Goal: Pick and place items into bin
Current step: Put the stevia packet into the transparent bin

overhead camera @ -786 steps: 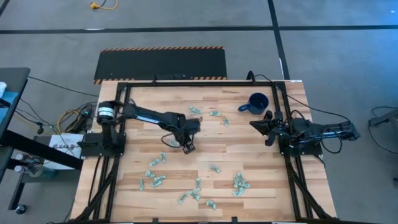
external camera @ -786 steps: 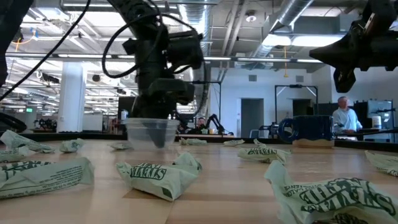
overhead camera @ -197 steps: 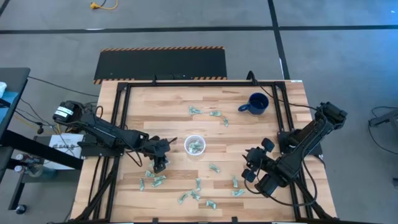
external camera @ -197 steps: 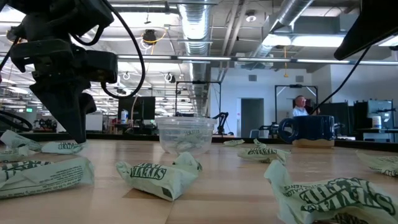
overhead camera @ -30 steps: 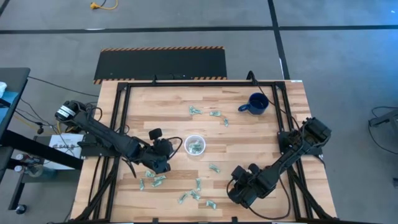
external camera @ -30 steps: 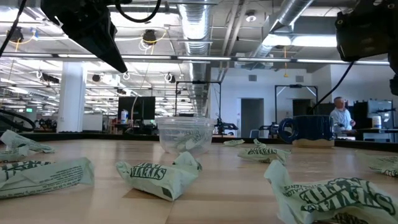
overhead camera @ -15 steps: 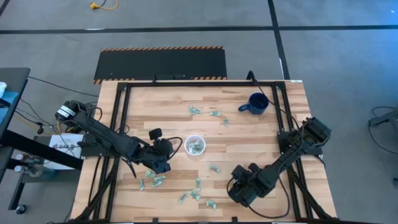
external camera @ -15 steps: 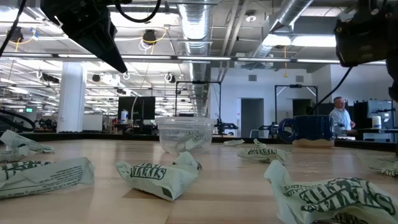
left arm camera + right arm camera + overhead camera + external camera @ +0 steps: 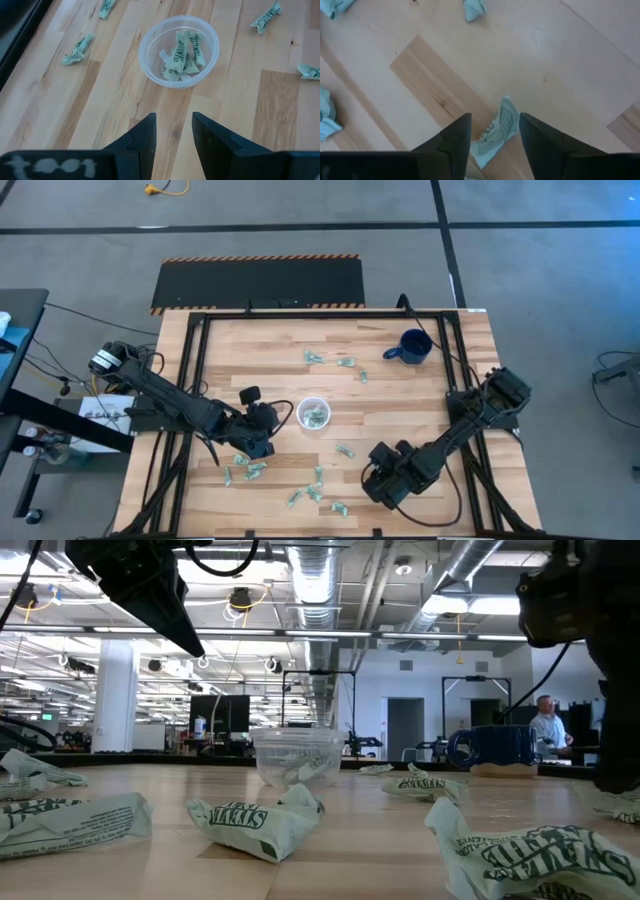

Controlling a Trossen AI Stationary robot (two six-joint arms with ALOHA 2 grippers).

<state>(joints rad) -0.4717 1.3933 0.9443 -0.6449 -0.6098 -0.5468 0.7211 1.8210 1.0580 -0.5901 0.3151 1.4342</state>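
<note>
The bin, a clear plastic cup (image 9: 313, 413) (image 9: 179, 50), stands upright near the table's middle with several green-and-white wrapper pieces inside. More pieces lie loose on the wood at the far middle (image 9: 330, 360) and near the front (image 9: 312, 485). My left gripper (image 9: 262, 422) (image 9: 174, 125) hangs open above the table just left of the cup, nothing between its fingers. My right gripper (image 9: 381, 479) (image 9: 495, 120) points down at the front right, open, its fingers on either side of one wrapper piece (image 9: 506, 112) that lies on the table. My right gripper comes at the wrapper piece from above, with a finger (image 9: 455, 135) on each side of the piece's lower end (image 9: 487, 142). I cannot tell whether either finger touches it. The piece lies flat on the wood.
A dark blue mug (image 9: 412, 346) stands at the far right. Black frame rails (image 9: 190, 380) run along the table's left and right sides. Big crumpled wrappers (image 9: 255, 820) lie close to the low camera. A person (image 9: 548, 725) stands in the room beyond.
My right gripper has moved toward the table's front and a little to the left, and in the low view its dark body now reaches lower at the right edge. The left arm and the cup have moved too.
</note>
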